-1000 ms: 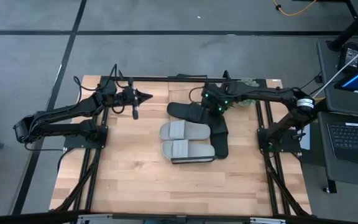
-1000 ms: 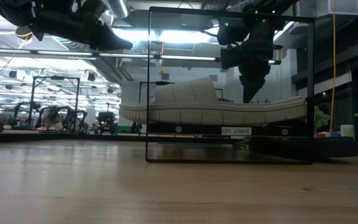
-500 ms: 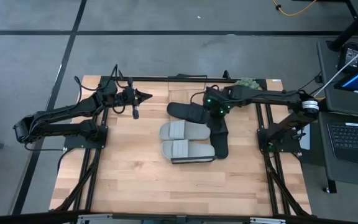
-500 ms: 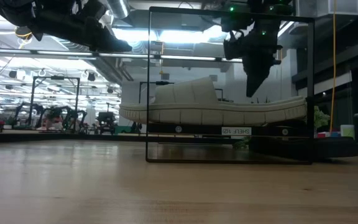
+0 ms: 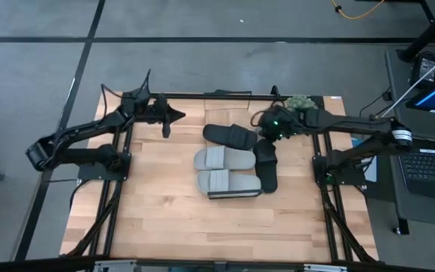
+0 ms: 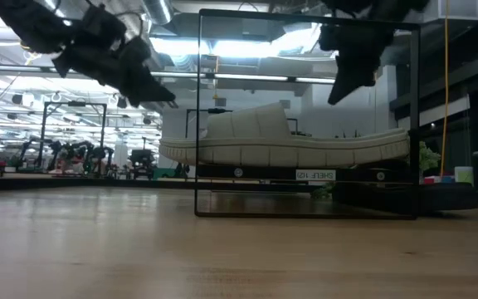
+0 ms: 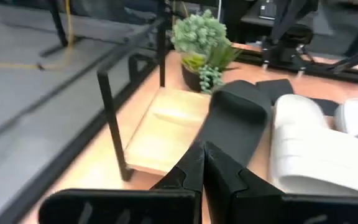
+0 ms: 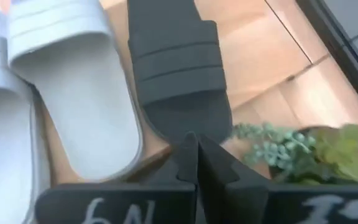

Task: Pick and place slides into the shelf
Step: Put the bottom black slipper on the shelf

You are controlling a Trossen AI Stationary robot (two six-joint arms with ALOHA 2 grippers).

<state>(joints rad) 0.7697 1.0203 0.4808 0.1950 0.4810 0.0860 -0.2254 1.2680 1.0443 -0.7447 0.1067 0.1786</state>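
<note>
Two light grey slides (image 5: 221,170) lie side by side mid-table. One black slide (image 5: 232,136) lies at their far side and another (image 5: 266,168) at their right. The shelf's light plank (image 7: 166,127) sits in a thin black wire frame (image 6: 199,108) toward the far edge (image 5: 223,109), and the first black slide (image 7: 235,124) lies along its near side. My left gripper (image 5: 178,115) hangs shut in the air, left of the shelf. My right gripper (image 5: 263,132) is shut above the black slides, with nothing between its fingers (image 8: 194,155).
A small green potted plant (image 5: 300,100) stands at the far edge, right of the shelf and close behind my right gripper. Bare wooden tabletop (image 5: 202,227) spreads toward the near edge. A laptop (image 5: 433,162) sits off the table's right side.
My right gripper has risen and drawn back toward the table's right, away from the black slides, and closed. My left gripper has come lower and tipped downward. The slides have not moved.
</note>
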